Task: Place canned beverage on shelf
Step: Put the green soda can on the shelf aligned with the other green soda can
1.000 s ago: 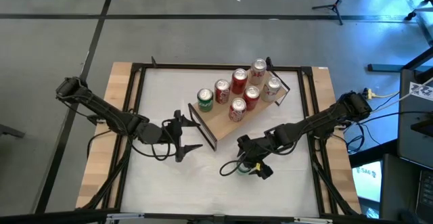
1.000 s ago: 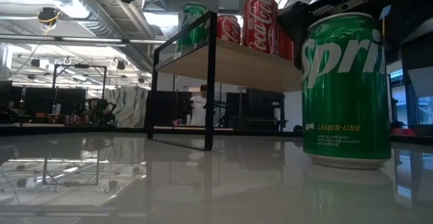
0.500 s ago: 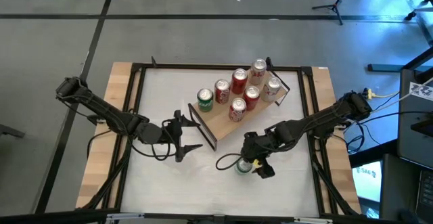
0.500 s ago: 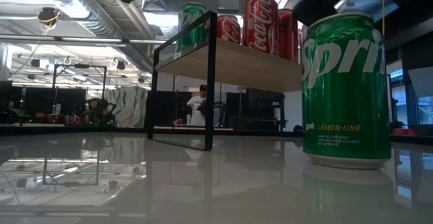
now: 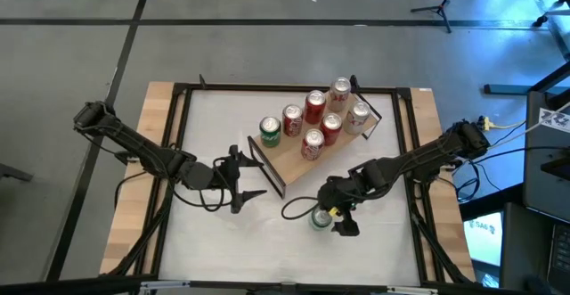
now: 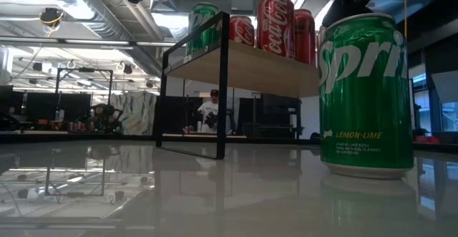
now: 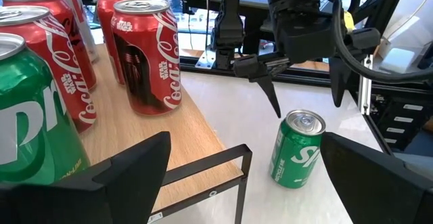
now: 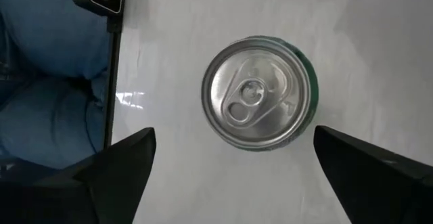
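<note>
A green Sprite can point(image 5: 319, 221) stands upright on its base on the white tabletop, in front of the shelf; it also shows in the low view point(image 6: 365, 94), the left wrist view point(image 7: 295, 149) and, lid up, the right wrist view point(image 8: 259, 92). My right gripper point(image 5: 332, 215) hangs open above it, pointing down, one finger to either side, touching nothing point(image 8: 234, 135). The shelf point(image 5: 294, 157), a light-wood plank with black frame ends, carries several red cans and a green one point(image 5: 270, 130). My left gripper point(image 5: 248, 177) waits open beside the shelf's near-left end.
The shelf's black end frame point(image 7: 223, 170) stands right ahead of my left gripper. The table's black rails point(image 5: 178, 152) and wooden side strips run along its edges. A person's legs in blue point(image 8: 47, 82) show past the table's edge in the right wrist view.
My right gripper has risen a little over the green can, staying open; the dark shape behind the can's top in the low view has gone up and almost out of the picture. The can has not moved.
</note>
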Controlling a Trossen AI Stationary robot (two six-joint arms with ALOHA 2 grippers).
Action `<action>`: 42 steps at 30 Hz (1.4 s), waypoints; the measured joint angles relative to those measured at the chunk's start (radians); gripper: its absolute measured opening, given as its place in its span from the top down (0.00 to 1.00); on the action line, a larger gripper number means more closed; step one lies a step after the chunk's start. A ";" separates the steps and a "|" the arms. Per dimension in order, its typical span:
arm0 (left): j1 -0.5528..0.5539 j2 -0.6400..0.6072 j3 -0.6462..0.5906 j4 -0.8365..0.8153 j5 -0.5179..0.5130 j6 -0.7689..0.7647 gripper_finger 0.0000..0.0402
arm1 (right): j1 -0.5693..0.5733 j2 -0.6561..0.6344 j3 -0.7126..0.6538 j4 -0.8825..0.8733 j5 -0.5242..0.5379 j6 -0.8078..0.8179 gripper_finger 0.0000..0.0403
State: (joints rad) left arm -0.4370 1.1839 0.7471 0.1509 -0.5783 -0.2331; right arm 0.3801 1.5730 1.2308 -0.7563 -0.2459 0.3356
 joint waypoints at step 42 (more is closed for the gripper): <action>0.000 0.000 0.000 0.023 -0.004 0.001 0.08 | 0.053 0.001 -0.001 0.057 0.115 -0.033 0.02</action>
State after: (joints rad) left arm -0.4370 1.1835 0.7471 0.1738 -0.5827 -0.2325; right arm 0.4327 1.5738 1.2301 -0.6994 -0.1307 0.3030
